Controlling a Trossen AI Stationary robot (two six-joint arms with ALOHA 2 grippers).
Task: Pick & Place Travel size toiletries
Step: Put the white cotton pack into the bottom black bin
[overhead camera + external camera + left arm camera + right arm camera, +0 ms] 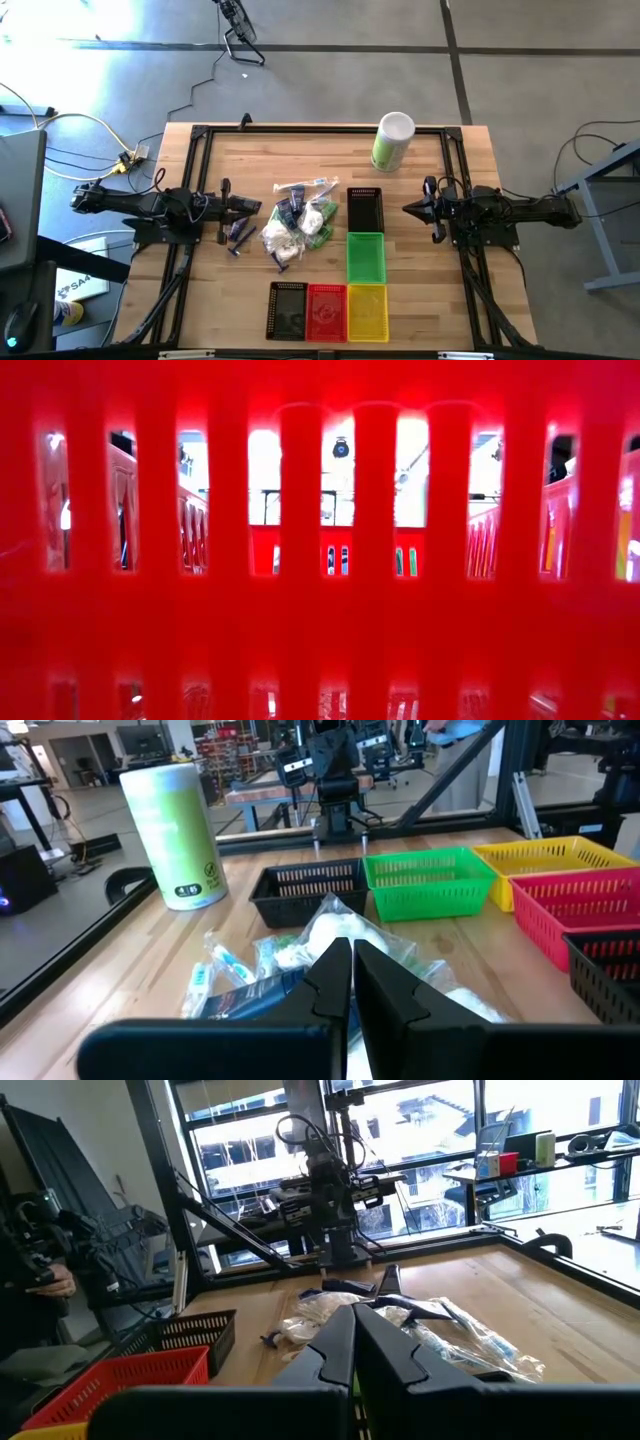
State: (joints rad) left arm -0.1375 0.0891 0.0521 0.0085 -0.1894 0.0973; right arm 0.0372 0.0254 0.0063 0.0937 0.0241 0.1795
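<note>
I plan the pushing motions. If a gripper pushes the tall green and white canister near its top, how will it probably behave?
The canister stands upright, tall over a narrow base, so a high push would probably tip it. It is round, so once down it may roll across the table. It stands alone, apart from the baskets, but the black frame rail close by could stop it.

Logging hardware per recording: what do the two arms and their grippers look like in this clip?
Both arms are dark, nearly black, jointed, and mounted on black frame rails at the table's sides. The left gripper and the right gripper each end in two matte black fingers with angular, faceted tips. Dark cables run along the arm bodies. Small light-coloured parts are visible on the right arm.
</note>
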